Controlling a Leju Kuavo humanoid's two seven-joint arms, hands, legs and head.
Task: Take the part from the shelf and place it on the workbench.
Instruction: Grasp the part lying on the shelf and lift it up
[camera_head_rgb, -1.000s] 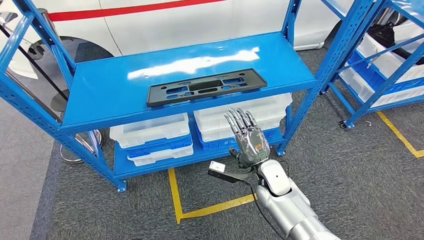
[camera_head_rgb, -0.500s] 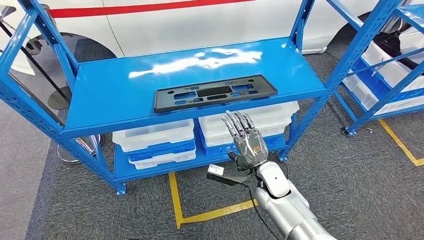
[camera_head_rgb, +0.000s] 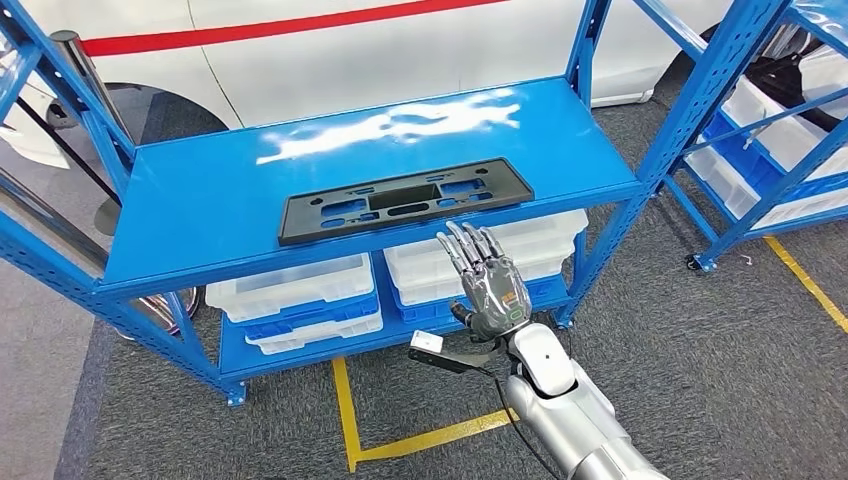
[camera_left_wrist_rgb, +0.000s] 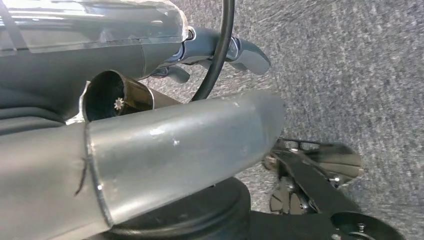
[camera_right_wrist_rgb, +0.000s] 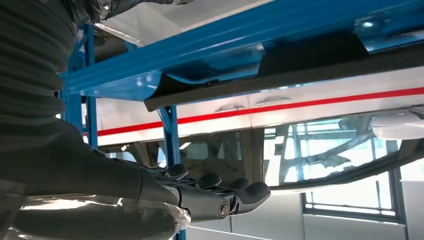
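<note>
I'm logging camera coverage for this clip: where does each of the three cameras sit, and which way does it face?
Head view: high on the body, looking forward and down at the blue shelf, the black part and the right hand.
Left wrist view: at the hanging left arm, facing the grey carpet.
Right wrist view: behind the right hand, looking along it at the shelf.
Shared: head and right wrist views both show the right hand, shelf and part.

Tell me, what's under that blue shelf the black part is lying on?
Below the blue shelf holding the black part sit stacked white and blue bins on a lower level. The shelf hides their back portions and whatever they contain.
</note>
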